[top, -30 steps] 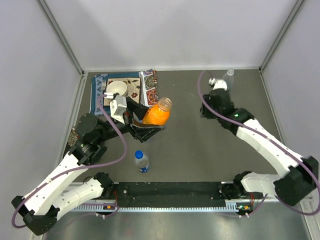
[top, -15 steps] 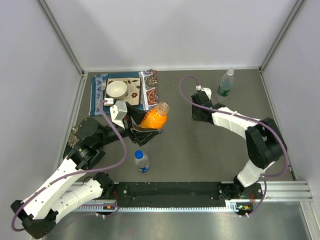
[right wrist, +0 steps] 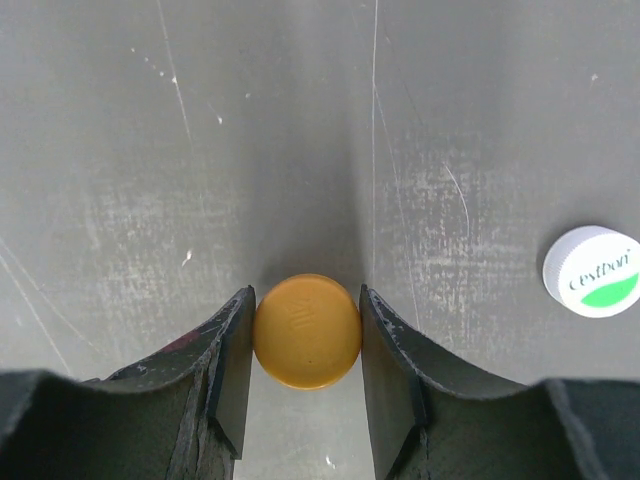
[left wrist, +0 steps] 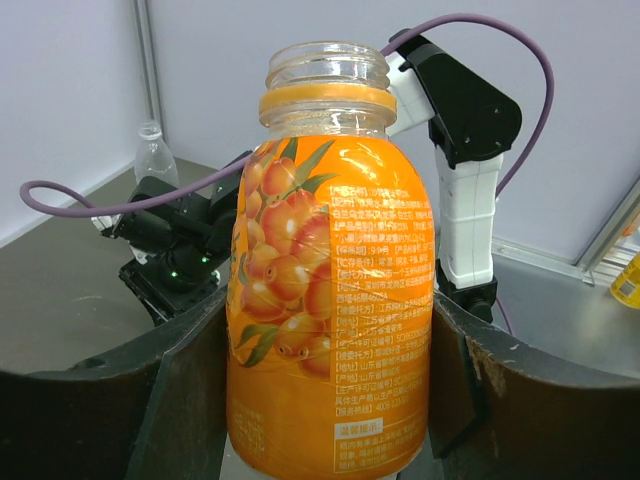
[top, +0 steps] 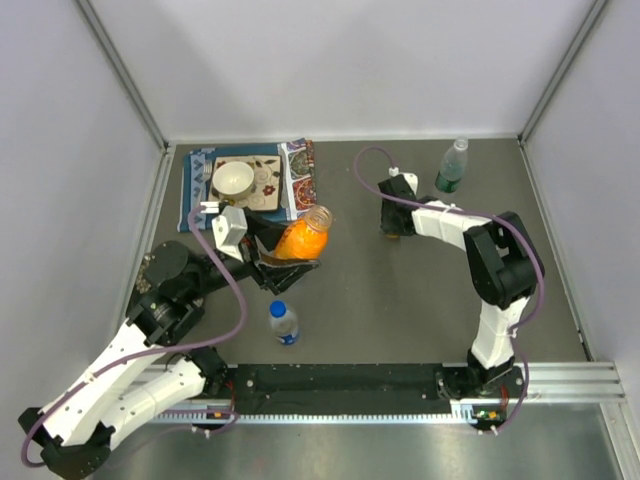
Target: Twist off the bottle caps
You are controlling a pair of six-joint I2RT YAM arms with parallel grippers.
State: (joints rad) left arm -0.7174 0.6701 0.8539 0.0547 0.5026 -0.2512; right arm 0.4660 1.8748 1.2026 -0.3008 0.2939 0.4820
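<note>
My left gripper [top: 283, 260] is shut on the short orange bottle [top: 300, 238] and holds it tilted above the table. In the left wrist view the bottle [left wrist: 330, 300] stands between my dark fingers [left wrist: 185, 390], its mouth open and capless. My right gripper [top: 394, 228] points down at the table and is shut on the orange cap [right wrist: 307, 331], which is at or just above the surface. A white cap [right wrist: 592, 271] with a green mark lies to its right. A clear greenish bottle [top: 452, 166] stands at the back right. A clear bottle with a blue cap [top: 284, 322] stands near the front.
A patterned cloth [top: 290, 175] with a white bowl [top: 232, 178] lies at the back left. White walls enclose the table on three sides. The right arm [left wrist: 460, 150] shows behind the orange bottle in the left wrist view.
My right gripper has moved from beside the greenish bottle leftward and down to the table. My left gripper has drifted slightly left and nearer with the orange bottle.
</note>
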